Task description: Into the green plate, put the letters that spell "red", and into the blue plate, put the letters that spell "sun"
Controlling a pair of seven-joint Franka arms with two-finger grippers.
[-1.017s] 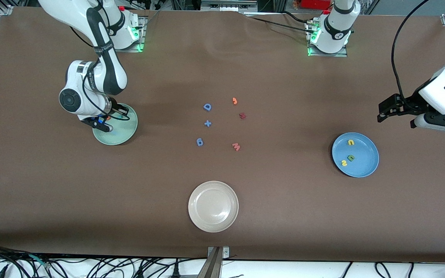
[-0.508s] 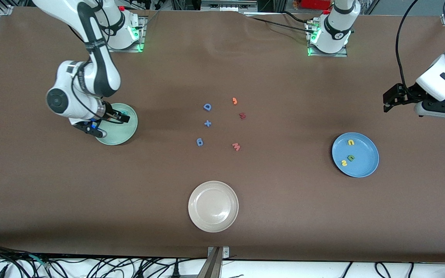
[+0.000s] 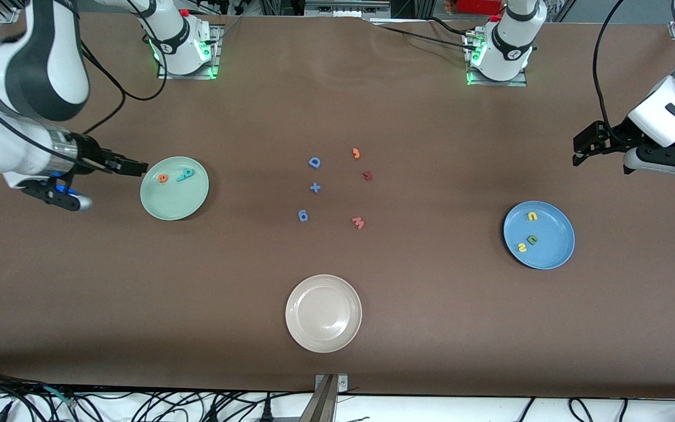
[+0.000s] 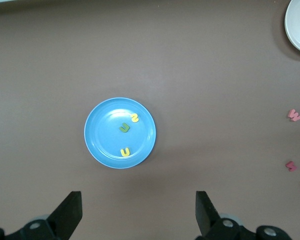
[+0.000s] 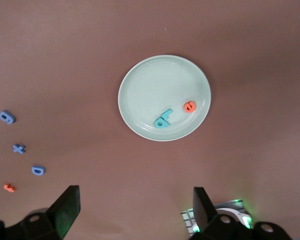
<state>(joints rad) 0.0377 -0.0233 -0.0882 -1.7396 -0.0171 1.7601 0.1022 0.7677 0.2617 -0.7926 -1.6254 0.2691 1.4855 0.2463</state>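
Observation:
The green plate (image 3: pixel 176 199) holds an orange "e" (image 3: pixel 163 178) and two teal letters (image 3: pixel 185 174) lying against each other. In the right wrist view the plate (image 5: pixel 150 90) shows the teal pair (image 5: pixel 163 119) beside the "e" (image 5: pixel 189 106). My right gripper (image 3: pixel 129 167) (image 5: pixel 135 210) is open and empty, raised just off the plate's rim toward the right arm's end. The blue plate (image 3: pixel 554 234) (image 4: pixel 105 135) carries a yellow arch (image 3: pixel 532 216), a green arch (image 3: pixel 532 239) and a yellow "s" (image 3: pixel 522 247). My left gripper (image 3: pixel 586 146) (image 4: pixel 138 212) hangs open and empty, high beside that plate.
Mid-table lie a blue "D" (image 3: pixel 314 162), a blue plus (image 3: pixel 314 187), a blue "6" (image 3: pixel 303 215), an orange "3" (image 3: pixel 356 153), a dark red letter (image 3: pixel 367 175) and a reddish "m" (image 3: pixel 358 223). An off-white plate (image 3: pixel 323 313) sits nearest the front camera.
My right gripper opened over the green plate, then lifted and drew back toward the right arm's end, uncovering the letters. The left arm shifted only slightly.

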